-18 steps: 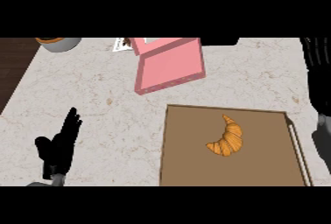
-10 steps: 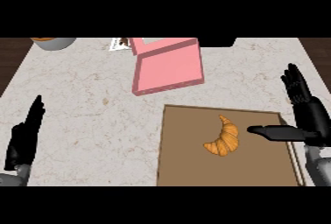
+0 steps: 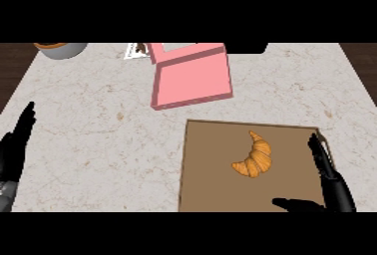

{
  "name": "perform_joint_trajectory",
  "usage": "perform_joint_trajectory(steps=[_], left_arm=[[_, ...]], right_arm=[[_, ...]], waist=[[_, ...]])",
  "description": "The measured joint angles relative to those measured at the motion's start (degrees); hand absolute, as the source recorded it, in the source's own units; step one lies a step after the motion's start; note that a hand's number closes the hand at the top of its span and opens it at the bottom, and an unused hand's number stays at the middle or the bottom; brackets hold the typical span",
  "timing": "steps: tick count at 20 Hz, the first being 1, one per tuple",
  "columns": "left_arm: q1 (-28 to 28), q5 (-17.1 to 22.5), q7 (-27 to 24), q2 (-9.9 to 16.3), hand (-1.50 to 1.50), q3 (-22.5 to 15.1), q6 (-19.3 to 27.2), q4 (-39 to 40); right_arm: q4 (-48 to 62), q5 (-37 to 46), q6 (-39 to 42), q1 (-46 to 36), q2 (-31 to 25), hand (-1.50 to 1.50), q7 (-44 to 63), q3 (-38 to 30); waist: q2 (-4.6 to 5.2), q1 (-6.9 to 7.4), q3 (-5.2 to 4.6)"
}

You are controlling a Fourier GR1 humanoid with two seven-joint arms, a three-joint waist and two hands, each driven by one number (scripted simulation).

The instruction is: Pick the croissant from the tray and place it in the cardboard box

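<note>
Two black hands frame the view, both with nothing in them. One croissant (image 3: pixel 254 158) lies near the middle of the brown tray (image 3: pixel 210 184), its pointed end aimed away from the robot and its curved body bending toward the tray's near left; it touches neither hand. That tray sits on the pale marbled surface (image 3: pixel 95 129) at the lower right of the view. Over the tray's right edge stands the right hand (image 3: pixel 333 185), fingers (image 3: pixel 318 154) straight and pointing away from the robot, thumb (image 3: pixel 294 204) stretched leftward across the tray's near right corner; the hand is spread wide and apart from the croissant, which lies to its left. At the far left edge the left hand (image 3: pixel 15 147) is resting, fingers straight and pointing up the view, likewise grasping nothing. Beyond the tray, toward the far side of the surface, sits the pink cardboard box (image 3: pixel 193 75), its lid flap raised at the back and its long side slanting a little. Just left of the box's far corner lies a small white card (image 3: pixel 137 50) bearing dark marks too small to read. A grey bowl (image 3: pixel 60 49) with an orange-brown inside stands at the far left corner. No brand or legible writing shows on box, tray or bowl.
</note>
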Motion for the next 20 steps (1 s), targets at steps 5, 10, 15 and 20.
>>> perform_joint_trajectory(steps=[5,10,15,20], left_arm=[[-1.2,-1.9,1.9,-0.9,0.0,0.0,-0.1,-0.4],[-2.2,-2.7,2.6,-1.4,0.0,0.1,-0.4,0.3],[-1.8,-2.9,2.3,-1.1,0.0,1.0,-1.5,0.1],[-2.2,-4.1,2.6,-2.1,0.0,1.3,-1.8,0.4]], right_arm=[[-0.1,6.4,-1.6,0.2,-5.2,-1.5,1.4,-0.3],[-2.4,14.3,1.0,-2.8,-13.2,-1.5,13.3,3.1],[-6.2,19.3,7.9,-7.5,-17.7,-1.5,27.4,7.3],[-9.5,21.1,17.3,-13.5,-18.3,-1.5,40.3,10.5]], waist=[[-0.03,0.4,-0.1],[0.0,0.8,-0.22],[-0.04,1.19,-0.22],[-0.02,1.14,-0.18]])
